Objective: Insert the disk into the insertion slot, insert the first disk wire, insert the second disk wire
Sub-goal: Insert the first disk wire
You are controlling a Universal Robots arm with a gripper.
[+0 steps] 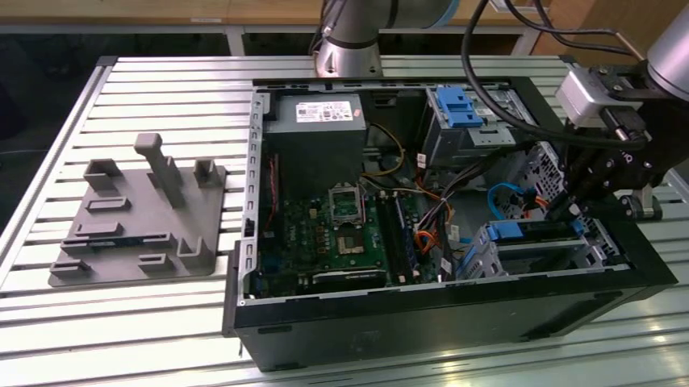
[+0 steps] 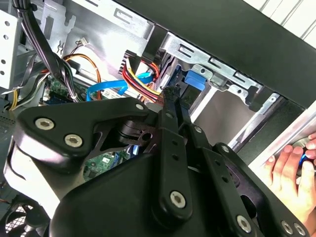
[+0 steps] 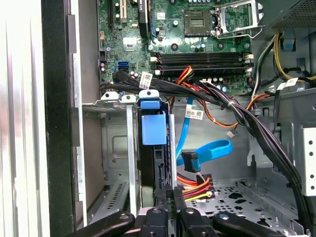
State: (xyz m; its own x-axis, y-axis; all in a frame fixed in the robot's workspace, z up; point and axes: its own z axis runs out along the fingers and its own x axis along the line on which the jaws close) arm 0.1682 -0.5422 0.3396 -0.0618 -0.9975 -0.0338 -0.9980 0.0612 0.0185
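**Gripper** (image 3: pixel 169 191): low inside the open case, fingers drawn close together just beside the disk's edge. Impossible to tell whether a plug is pinched between them.

**Disk** (image 3: pixel 154 129): standing edge-on inside the insertion slot (image 3: pixel 114 148), blue carrier tab showing at its end. Judged seated or nearly so.

**Blue data cable** (image 3: pixel 210 149): looped loose beside the slot, black plug apart from the disk. Judged not yet connected.

**Power wires** (image 3: pixel 197 183): red, yellow and orange, running right up to the fingertips, far end hidden behind them.

**Black cable bundle** (image 3: pixel 237 111): draped across the case near the slot.

**Hand** (image 2: pixel 289 165): a person's, beyond the case at the table's edge, clear of the arm.

**Hazards, as judged:**
- Plug meeting the disk's socket tilted or off-line, with the socket hidden behind the fingers. Likely result is a jammed plug or bent contacts.
- Stiff power wires tugging sideways and twisting whatever is held in the pinch.
- Blue loop or black bundle caught by the gripper's linkage and dragged along.
- A push on a disk not fully latched, sliding it along its rails.
- Contact with the hand, should it reach into the case
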